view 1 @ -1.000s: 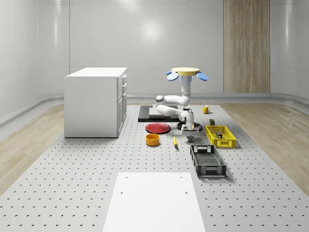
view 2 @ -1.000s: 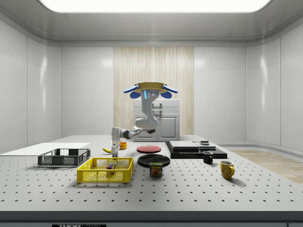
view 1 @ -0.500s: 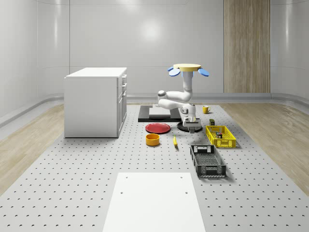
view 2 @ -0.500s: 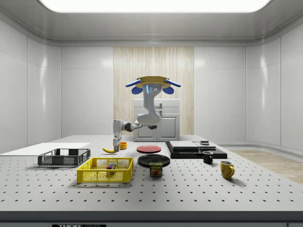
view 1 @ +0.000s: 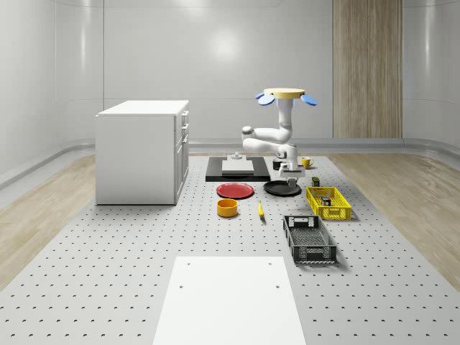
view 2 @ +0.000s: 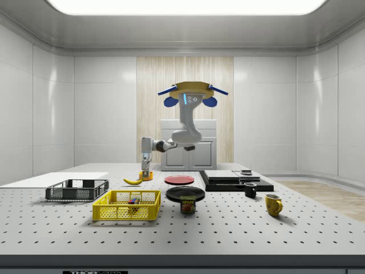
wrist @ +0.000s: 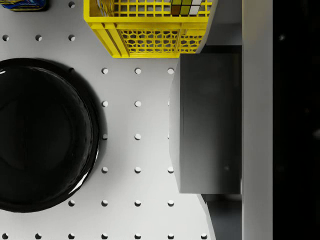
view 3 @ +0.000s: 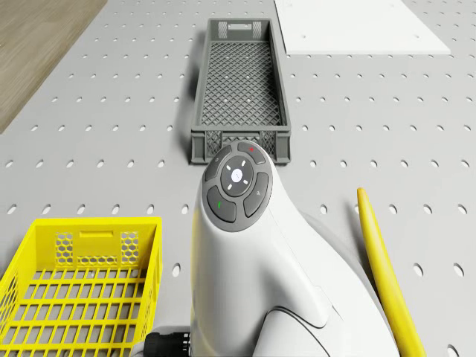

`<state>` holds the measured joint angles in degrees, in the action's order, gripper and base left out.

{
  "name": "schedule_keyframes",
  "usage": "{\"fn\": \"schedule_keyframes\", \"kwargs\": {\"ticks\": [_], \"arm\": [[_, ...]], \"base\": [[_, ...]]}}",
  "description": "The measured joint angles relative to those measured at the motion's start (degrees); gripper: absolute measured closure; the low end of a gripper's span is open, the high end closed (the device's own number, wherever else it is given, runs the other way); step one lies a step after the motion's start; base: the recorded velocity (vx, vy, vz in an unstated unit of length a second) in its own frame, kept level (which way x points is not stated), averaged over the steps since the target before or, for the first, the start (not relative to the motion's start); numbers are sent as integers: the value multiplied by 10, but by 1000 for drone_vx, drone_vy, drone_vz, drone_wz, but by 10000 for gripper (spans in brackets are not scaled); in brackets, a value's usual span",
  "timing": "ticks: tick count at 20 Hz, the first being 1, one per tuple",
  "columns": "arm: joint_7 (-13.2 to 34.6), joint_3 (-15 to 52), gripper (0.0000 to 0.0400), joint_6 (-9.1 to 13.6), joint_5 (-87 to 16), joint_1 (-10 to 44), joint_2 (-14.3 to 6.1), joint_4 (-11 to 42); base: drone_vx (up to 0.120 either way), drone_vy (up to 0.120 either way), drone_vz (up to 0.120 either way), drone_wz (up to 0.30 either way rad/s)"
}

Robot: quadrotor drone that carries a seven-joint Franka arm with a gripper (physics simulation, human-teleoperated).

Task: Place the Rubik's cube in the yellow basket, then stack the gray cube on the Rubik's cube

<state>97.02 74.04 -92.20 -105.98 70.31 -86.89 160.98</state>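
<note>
Drone [view 2: 193, 89] hovers above table [view 2: 239, 228]; tool [view 2: 146, 170] hangs over yellow basket [view 2: 126, 205], well above.

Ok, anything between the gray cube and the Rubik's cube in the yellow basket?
Nothing visible. The drone hovers above the table; the gripper holds the gray cube beside the black plate, higher than the yellow basket rim, and the Rubik's cube lies uncovered inside.

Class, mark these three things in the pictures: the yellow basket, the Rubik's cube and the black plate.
yellow basket [view 3: 82, 239]: drone view, on its near end wall.
Rubik's cube [wrist: 190, 7]: wrist view, on its coloured face inside the basket.
black plate [wrist: 40, 135]: wrist view, on its glossy centre.
</note>
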Motion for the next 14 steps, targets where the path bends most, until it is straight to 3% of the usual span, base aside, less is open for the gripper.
{"fn": "schedule_keyframes", "kwargs": {"ticks": [14], "arm": [[1,2,149,-4,3,1,-4,0]], "base": [[0,120,0,0]]}}
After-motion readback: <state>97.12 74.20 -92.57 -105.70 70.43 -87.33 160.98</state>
